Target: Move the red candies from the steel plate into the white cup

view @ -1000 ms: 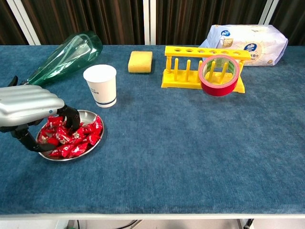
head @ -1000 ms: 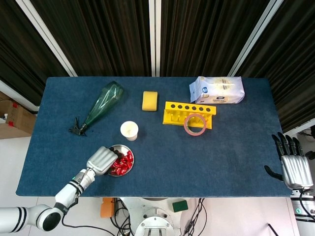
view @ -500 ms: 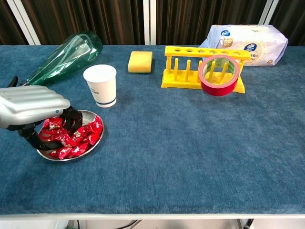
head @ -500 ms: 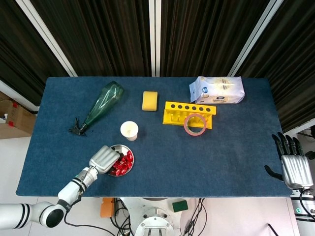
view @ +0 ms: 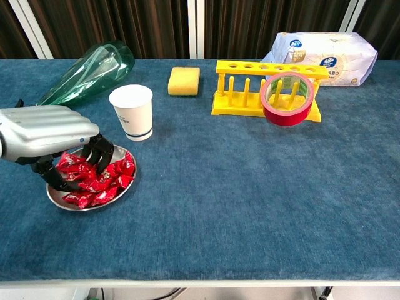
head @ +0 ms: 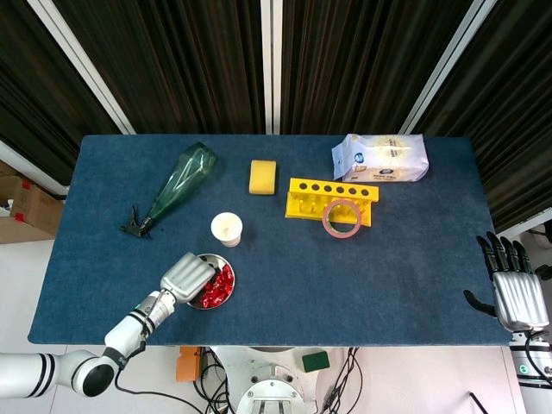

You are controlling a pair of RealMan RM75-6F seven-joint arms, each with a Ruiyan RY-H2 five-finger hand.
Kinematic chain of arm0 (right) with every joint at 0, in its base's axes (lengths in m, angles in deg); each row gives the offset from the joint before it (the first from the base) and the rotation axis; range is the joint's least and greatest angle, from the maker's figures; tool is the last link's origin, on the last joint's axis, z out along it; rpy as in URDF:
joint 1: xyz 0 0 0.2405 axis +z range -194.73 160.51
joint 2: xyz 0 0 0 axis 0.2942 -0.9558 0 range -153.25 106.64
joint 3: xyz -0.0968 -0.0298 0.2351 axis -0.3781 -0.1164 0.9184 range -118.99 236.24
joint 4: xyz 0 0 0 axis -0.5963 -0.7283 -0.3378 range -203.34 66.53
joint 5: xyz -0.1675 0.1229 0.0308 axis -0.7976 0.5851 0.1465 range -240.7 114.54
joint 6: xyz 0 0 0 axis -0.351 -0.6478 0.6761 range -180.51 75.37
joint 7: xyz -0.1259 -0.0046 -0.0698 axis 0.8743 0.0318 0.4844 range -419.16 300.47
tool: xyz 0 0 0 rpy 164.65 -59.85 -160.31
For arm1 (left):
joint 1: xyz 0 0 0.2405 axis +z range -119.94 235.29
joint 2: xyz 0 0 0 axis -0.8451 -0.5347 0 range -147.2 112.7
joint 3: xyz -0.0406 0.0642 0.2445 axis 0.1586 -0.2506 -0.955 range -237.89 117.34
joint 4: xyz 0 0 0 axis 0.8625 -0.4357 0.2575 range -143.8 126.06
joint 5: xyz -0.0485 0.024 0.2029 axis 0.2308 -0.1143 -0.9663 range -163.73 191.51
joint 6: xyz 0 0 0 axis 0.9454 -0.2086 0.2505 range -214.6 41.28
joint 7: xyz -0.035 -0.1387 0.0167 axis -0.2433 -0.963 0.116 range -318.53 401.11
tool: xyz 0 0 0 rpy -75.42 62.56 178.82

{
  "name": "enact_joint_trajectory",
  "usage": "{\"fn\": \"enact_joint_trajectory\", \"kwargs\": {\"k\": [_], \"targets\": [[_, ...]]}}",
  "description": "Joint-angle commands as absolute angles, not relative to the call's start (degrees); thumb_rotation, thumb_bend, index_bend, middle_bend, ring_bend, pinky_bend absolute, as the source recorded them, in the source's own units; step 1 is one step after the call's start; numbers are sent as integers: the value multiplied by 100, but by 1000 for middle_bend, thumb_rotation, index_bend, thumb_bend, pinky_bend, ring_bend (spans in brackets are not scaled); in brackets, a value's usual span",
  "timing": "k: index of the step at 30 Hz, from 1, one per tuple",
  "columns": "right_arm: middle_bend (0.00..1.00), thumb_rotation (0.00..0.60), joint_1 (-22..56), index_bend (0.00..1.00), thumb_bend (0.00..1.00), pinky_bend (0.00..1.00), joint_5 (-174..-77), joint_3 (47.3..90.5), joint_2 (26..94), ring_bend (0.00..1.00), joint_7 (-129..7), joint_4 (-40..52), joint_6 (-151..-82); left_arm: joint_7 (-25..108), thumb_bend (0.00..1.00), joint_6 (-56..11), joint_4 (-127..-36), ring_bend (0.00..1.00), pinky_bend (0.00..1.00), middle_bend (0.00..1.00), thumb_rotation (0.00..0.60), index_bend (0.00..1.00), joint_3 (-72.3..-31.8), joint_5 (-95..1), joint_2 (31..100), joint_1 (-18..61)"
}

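Observation:
The steel plate (head: 231,290) (view: 57,200) lies near the table's front left, heaped with red candies (head: 221,285) (view: 107,179). Just behind it stands the white cup (head: 227,228) (view: 132,111), upright and apart from the plate. My left hand (head: 187,276) (view: 47,131) covers the plate's left half, its dark fingers curled down into the pile and closed around some candies. My right hand (head: 517,295) hangs off the table's right edge with fingers straight and nothing in it; only the head view shows it.
A green bottle (head: 177,188) (view: 84,75) lies on its side behind the cup. Further back are a yellow sponge (head: 263,176) (view: 184,80), a yellow rack (head: 332,200) (view: 262,87) with a red tape roll (head: 341,217) (view: 286,99) leaning on it, and a wipes pack (head: 380,158) (view: 325,53).
My left hand has slid rightward over the plate and its fingers have curled deeper into the candies. The right hand has not moved.

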State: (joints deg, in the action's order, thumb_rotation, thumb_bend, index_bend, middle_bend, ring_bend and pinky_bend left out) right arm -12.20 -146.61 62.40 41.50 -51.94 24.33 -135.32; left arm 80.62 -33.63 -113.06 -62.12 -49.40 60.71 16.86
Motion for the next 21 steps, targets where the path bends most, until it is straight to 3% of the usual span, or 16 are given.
{"fn": "enact_joint_trajectory", "kwargs": {"k": [1, 14, 21], "targets": [[0, 600, -1220, 0, 184, 0, -14656, 6244, 4148, 0, -5198, 2433, -13534, 8101, 308, -3343, -11452, 448, 669, 536, 600, 473, -6166, -4866, 5959, 1626], [0, 600, -1220, 0, 183, 0, -14665, 6242, 4136, 0, -5216, 2430, -13540, 8396, 310, -3143, -12469, 448, 669, 536, 600, 473, -5939, -4427, 5087, 1347], [0, 600, -1233, 0, 184, 0, -14730, 6213, 4097, 0, -5247, 2444, -13567, 8449, 309, -3466, -12629, 448, 669, 536, 600, 473, -5464, -3416, 4790, 686]]}}
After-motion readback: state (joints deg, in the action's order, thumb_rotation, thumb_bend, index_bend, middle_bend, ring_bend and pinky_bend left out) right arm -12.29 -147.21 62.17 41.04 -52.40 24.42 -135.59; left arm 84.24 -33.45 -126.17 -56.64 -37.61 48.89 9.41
